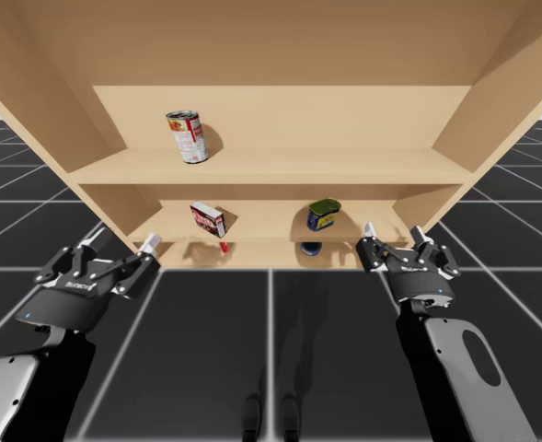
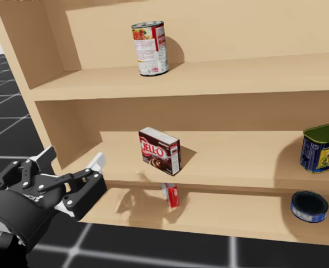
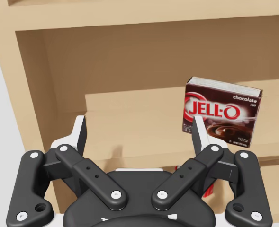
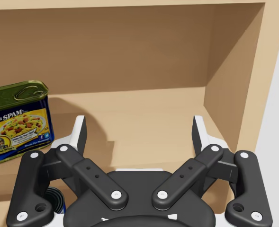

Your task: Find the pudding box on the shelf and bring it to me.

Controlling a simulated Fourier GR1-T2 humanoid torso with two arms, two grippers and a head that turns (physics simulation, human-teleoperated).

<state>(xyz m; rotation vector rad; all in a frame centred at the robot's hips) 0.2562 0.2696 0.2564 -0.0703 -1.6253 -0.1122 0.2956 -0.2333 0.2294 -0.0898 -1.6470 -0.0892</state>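
Left gripper (image 3: 139, 128) hung empty, fingers apart for the grab, short of the pudding box (image 3: 222, 112) upright on the middle shelf (image 3: 130, 118); right gripper (image 4: 139, 128) likewise spread.

brown box (image 3: 221, 112): white lettering on front | blue rectangular tin (image 4: 17, 124): white lettering | red-white can (image 2: 151, 48): unreadable

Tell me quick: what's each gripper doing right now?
Left gripper: open, holding nothing, with the pudding box just ahead of it.
Right gripper: open, holding nothing.
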